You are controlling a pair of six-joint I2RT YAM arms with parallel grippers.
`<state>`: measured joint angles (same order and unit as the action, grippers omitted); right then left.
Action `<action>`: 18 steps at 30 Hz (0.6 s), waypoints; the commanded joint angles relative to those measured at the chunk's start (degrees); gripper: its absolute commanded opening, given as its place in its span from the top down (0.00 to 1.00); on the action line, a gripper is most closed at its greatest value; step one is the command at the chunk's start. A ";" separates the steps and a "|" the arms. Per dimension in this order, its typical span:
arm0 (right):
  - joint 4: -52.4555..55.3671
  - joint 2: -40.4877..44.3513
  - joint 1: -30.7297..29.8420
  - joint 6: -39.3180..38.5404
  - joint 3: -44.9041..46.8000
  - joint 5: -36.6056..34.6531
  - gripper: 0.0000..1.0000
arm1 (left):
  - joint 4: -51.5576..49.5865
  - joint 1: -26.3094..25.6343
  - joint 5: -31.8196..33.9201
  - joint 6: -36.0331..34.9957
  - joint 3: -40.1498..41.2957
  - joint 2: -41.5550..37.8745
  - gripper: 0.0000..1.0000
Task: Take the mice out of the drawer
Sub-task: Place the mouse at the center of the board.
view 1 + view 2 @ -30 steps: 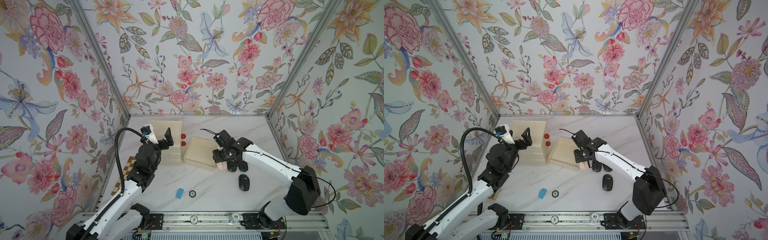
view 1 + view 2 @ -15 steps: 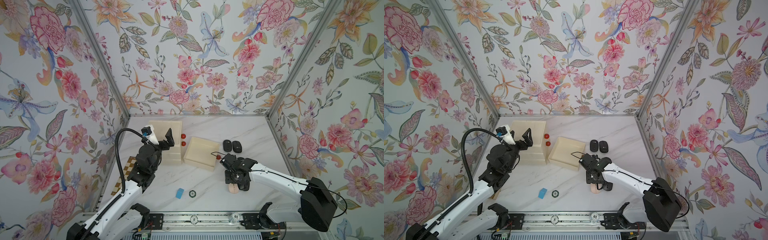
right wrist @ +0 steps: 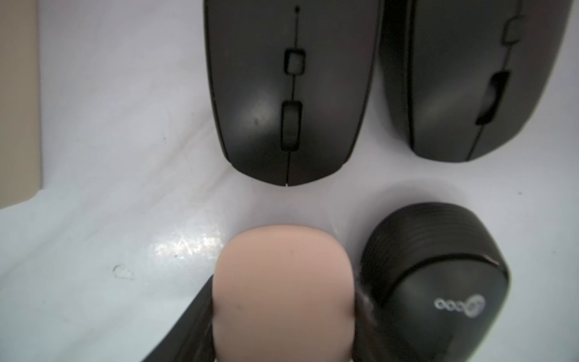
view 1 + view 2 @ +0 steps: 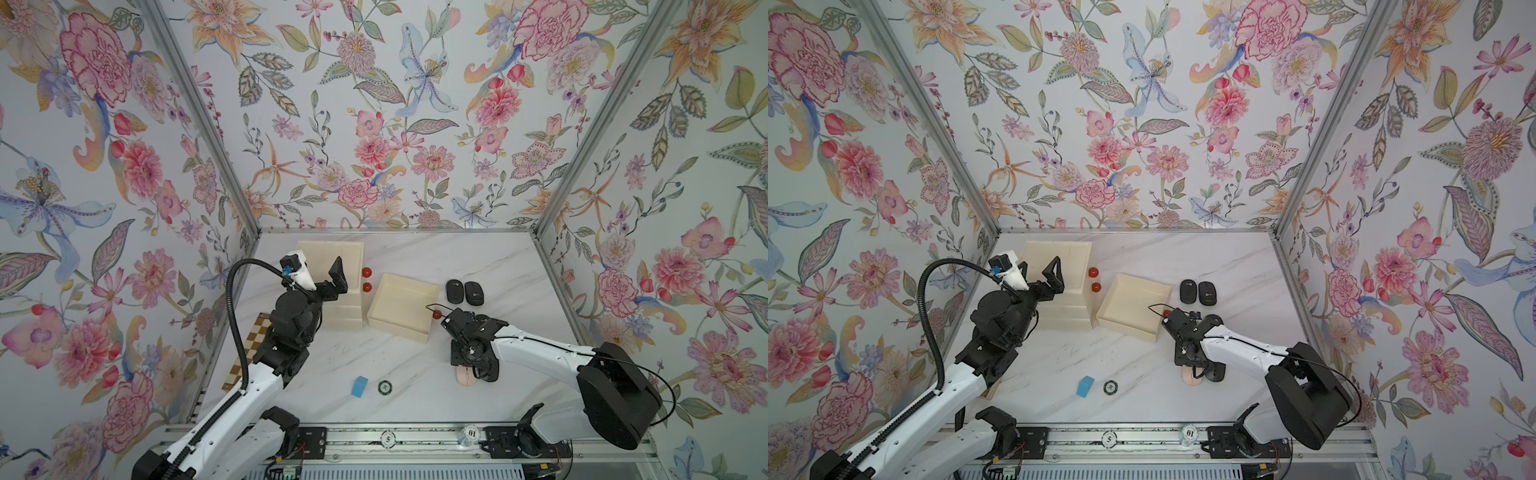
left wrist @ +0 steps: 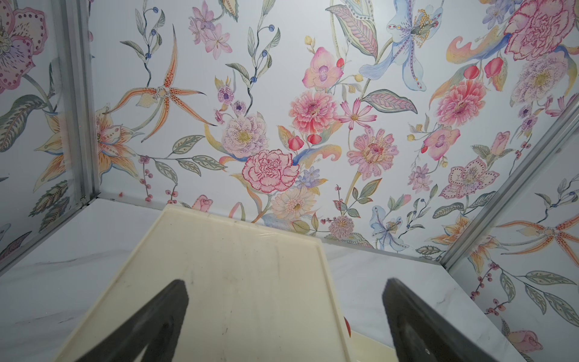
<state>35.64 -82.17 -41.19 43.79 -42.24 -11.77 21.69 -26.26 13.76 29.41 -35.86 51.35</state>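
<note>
Currently the right gripper (image 4: 468,369) is clamped on the pink mouse (image 3: 282,291), with a black finger (image 3: 194,329) pressed against each flank of its pale shell and its rounded end poking out past the fingertips. The mouse is held low at the marble table top (image 4: 415,365), and I cannot tell whether it rests on the surface. It is outside the cream drawer (image 4: 397,328), which sits pulled out ahead of the fingers and off to one side, near but apart.

Just outside one finger lies a logo-marked black mouse (image 3: 438,282), so close that the finger looks squeezed between the two shells. Ahead of the fingertips, two more lie side by side on the table, nearly touching each other: a black mouse with a square button (image 3: 291,94) (image 4: 455,291) and a second black mouse (image 3: 470,78) (image 4: 474,293), which is the farther of the pair from the drawer.

The left gripper (image 5: 285,282) has its fingers spread wide with nothing between them. The flat top of the cream drawer cabinet (image 5: 235,266) lies beneath the fingertips and stretches away ahead of them
</note>
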 commanded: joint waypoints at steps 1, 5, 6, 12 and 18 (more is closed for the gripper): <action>-1.83 -1.25 0.08 0.15 0.97 0.79 0.52 | -0.34 0.34 0.65 0.21 0.56 -0.39 0.00; -2.15 -1.58 0.08 0.24 0.94 0.56 0.47 | -0.33 0.40 0.72 0.18 0.48 -0.24 0.00; -2.15 -1.59 0.10 0.24 0.89 0.47 0.46 | -0.34 0.38 0.74 0.19 0.54 -0.28 0.00; -2.17 -1.76 0.05 0.68 0.75 0.61 0.41 | -0.41 0.31 1.00 0.14 0.79 -0.46 0.00; -2.24 -1.42 0.06 1.13 0.93 0.11 0.35 | -0.34 0.42 1.09 0.22 0.88 -0.68 0.00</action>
<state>33.54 -83.26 -41.19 44.03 -42.22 -10.98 21.69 -26.26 13.93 29.41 -35.86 51.35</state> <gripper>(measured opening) 0.645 0.996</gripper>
